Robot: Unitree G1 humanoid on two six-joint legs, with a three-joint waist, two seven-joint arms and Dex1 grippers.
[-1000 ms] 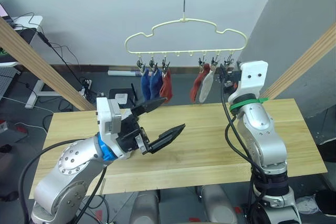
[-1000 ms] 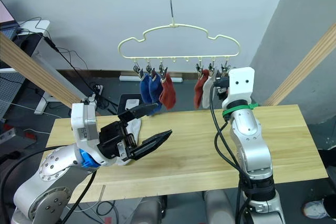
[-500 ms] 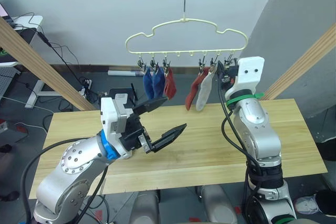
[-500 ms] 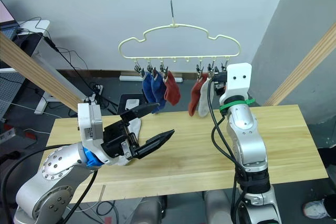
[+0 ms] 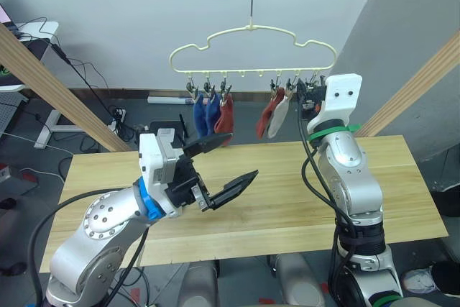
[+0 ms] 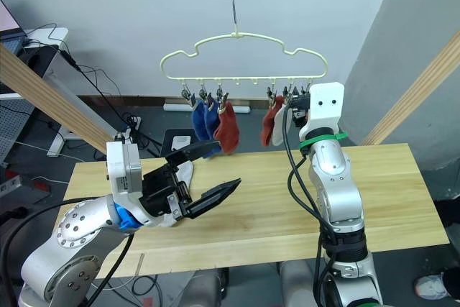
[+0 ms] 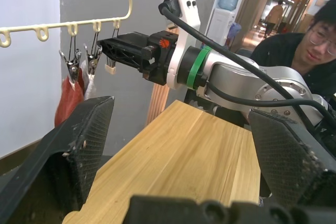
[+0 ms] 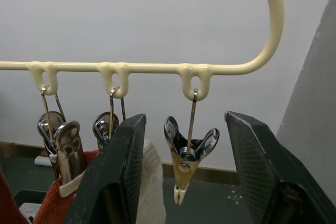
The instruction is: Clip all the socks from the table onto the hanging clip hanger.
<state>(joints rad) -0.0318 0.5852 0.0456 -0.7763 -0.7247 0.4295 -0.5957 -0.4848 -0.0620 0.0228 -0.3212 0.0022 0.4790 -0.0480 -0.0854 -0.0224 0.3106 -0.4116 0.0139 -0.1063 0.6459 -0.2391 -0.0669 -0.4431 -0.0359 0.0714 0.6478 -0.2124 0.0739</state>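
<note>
You have five socks on the clip hanger [image 5: 253,32]: two blue [image 5: 205,113], two red [image 5: 225,116], one grey [image 5: 279,116]. A sixth grey sock [image 6: 183,172] lies behind your wide-open left gripper [image 5: 223,168]. One empty clip [image 8: 184,157] hangs between your spread right fingers [image 8: 124,171].

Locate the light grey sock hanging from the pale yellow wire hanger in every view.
Left eye view: light grey sock, right of centre, beside a rust red sock.
Right eye view, just left of the right gripper.
Left wrist view.
Right wrist view, low.
Shared landmark: the clip hanger.
</note>
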